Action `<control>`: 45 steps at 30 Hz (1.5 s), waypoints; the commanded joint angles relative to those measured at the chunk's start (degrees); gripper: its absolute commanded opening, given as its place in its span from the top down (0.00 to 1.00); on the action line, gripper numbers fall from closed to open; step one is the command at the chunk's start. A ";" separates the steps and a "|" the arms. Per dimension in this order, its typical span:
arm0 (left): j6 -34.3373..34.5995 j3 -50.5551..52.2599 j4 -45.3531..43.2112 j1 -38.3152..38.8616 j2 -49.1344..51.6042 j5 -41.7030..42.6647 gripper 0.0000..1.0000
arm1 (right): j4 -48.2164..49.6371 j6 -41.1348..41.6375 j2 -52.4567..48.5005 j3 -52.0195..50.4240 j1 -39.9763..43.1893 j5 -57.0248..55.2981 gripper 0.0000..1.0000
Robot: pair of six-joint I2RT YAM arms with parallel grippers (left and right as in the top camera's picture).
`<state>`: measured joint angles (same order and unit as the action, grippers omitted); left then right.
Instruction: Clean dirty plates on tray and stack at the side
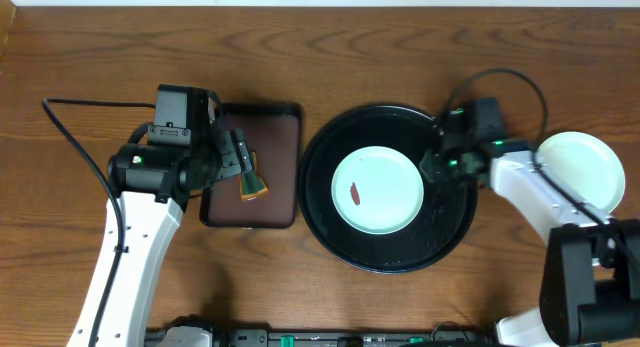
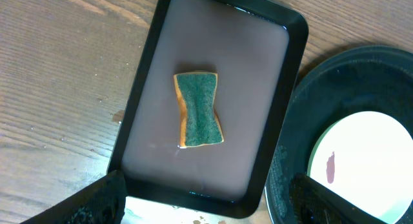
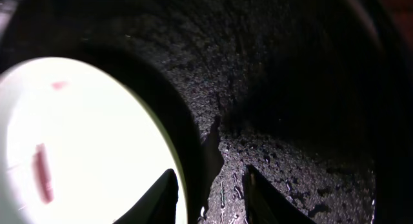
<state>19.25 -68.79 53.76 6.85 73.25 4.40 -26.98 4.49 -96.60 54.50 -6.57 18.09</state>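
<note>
Plate with a reddish smear (image 1: 378, 190) lies in the middle of the black tray (image 1: 390, 252). A second plate (image 1: 580, 167) sits on the desk (image 1: 100, 47) to the right. The right gripper (image 3: 210, 192), spread, hovers at the smeared plate's right edge. The left gripper (image 1: 238, 162), spread wide, hangs over a sponge (image 2: 200, 110) on the brown tray (image 2: 219, 56).

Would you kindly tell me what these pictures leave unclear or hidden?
Overhead: fingertips of the right gripper hidden under its own wrist; contact with the smeared plate unclear.
Overhead: right arm covers part of the side plate; stack count unknowable.
Right wrist: smeared plate overexposed, cut by the left edge.
</note>
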 commanded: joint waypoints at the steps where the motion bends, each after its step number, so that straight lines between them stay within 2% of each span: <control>1: -0.59 -1.22 0.17 -0.09 -0.24 0.13 0.19 | -0.74 -5.49 -0.20 -0.02 0.63 10.67 0.68; 5: -0.59 -1.22 0.17 -0.09 -0.24 0.13 0.19 | -0.79 -5.42 -1.75 -0.02 -2.05 6.67 0.67; 7: -0.59 -1.22 0.20 -0.09 -0.24 0.13 0.19 | -0.50 -5.40 -4.33 -0.02 -4.59 0.42 0.67; 9: -0.59 -1.22 0.17 -0.09 -0.24 0.13 0.19 | -0.20 -4.50 -6.62 -0.02 -6.01 -3.72 0.71; 10: -0.59 -1.22 0.20 -0.09 -0.24 0.13 0.19 | -0.11 -4.52 -7.28 -0.02 -6.32 -3.85 0.75; 12: -0.59 -1.22 0.20 -0.09 -0.24 0.13 0.18 | -0.07 -4.00 -8.20 -0.02 -6.58 -4.15 0.94; 13: -0.59 -1.22 0.17 -0.09 -0.24 0.13 0.19 | -0.31 -2.89 -8.20 -0.02 -6.56 -4.35 0.99; 14: -0.59 -1.22 0.17 -0.09 -0.24 0.13 0.19 | -0.50 -1.99 -8.17 -0.02 -6.56 -4.61 0.99; 15: -0.59 -1.22 0.17 -0.09 -0.24 0.13 0.19 | -2.08 4.39 -7.69 -0.02 -6.56 -7.65 0.99; 18: -0.11 -1.22 0.17 -0.09 -0.24 0.39 0.19 | -4.42 10.47 -6.82 -0.02 -6.56 -11.69 0.99; 21: 0.94 -1.22 1.99 -0.09 -0.24 6.78 0.19 | -7.69 16.85 -4.98 -0.02 -6.56 -16.61 0.99; 25: 0.92 -1.18 1.75 -0.09 -0.24 8.26 0.19 | -7.74 15.06 -3.61 -0.02 -6.67 -16.57 0.99; 27: 0.96 -0.61 0.44 -0.09 -0.15 8.20 0.23 | -7.30 14.03 -3.58 -0.02 -6.67 -16.59 0.99; 28: 0.98 -0.26 -0.09 -0.04 -0.02 8.20 0.04 | -7.13 13.55 -3.58 -0.02 -6.67 -16.59 0.99; 33: 0.92 -0.20 -0.31 -0.04 0.15 8.22 0.04 | -7.06 12.76 -3.58 -0.02 -6.67 -16.61 0.99; 34: 0.92 -0.13 -0.72 -0.04 0.17 8.00 0.07 | -7.04 12.76 -3.58 -0.02 -6.67 -16.61 0.99; 36: 1.33 0.63 -1.88 0.11 1.03 4.87 0.40 | -6.84 12.79 -3.58 -0.02 -6.67 -16.61 0.99; 38: 5.77 2.16 -2.75 0.98 3.39 -1.27 0.41 | -6.40 12.79 -3.58 -0.02 -6.67 -16.59 0.99; 43: 9.25 6.03 -9.92 2.71 14.38 -1.70 0.42 | -6.01 12.83 -3.58 -0.02 -6.67 -16.55 0.99; 44: 9.60 6.03 -10.62 2.71 16.17 -1.70 0.44 | -6.03 12.81 -3.58 -0.02 -6.67 -16.55 0.99; 45: 9.62 6.03 -12.07 2.71 19.41 -1.70 0.52 | -6.08 12.81 -3.58 -0.02 -6.67 -16.55 0.99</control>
<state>26.52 -63.66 43.40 9.43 87.02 4.60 -33.34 17.52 -100.31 55.51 -13.37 7.62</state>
